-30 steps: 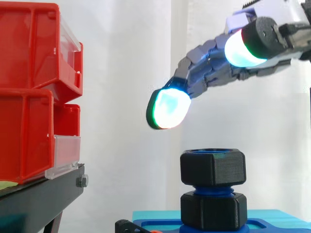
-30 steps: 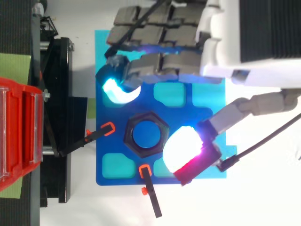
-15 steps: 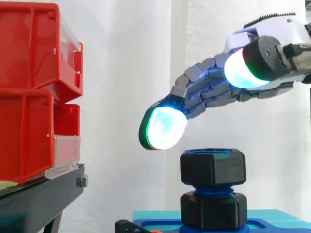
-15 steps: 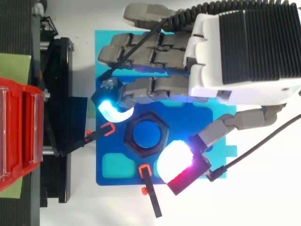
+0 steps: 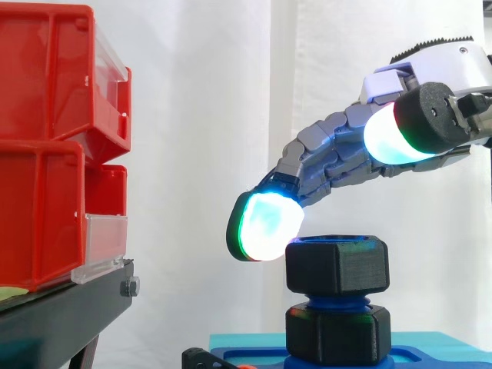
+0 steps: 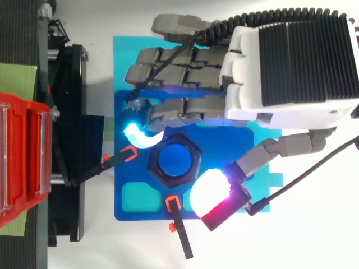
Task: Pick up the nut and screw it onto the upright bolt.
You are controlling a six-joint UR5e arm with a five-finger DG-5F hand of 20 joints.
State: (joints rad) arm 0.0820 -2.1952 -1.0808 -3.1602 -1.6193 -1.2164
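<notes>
Bins of red plastic [image 5: 46,146] stack on a black stand [image 5: 61,315], well beyond the fingertips of my robot hand [image 6: 291,61]. Nearer, below my fingers, a blue plate [image 6: 120,216] lies on a paler blue base [image 6: 120,56], with two orange-tipped black clips [image 6: 129,153] pointing in towards its middle. My lowest fingertip [image 5: 265,227], glowing cyan and green, hangs just beside the upper corner of the black nut [image 5: 337,267]; I cannot tell whether it touches. The nut sits on top of the upright blue bolt [image 6: 174,161], above a second black hex piece [image 5: 337,332] down at the plate. My thumb pad [image 6: 210,190], white edged with magenta, hangs well above the nut, off its opposite side. My robot hand is spread wide astride the nut, fingers loosely bent, gripping nothing.
</notes>
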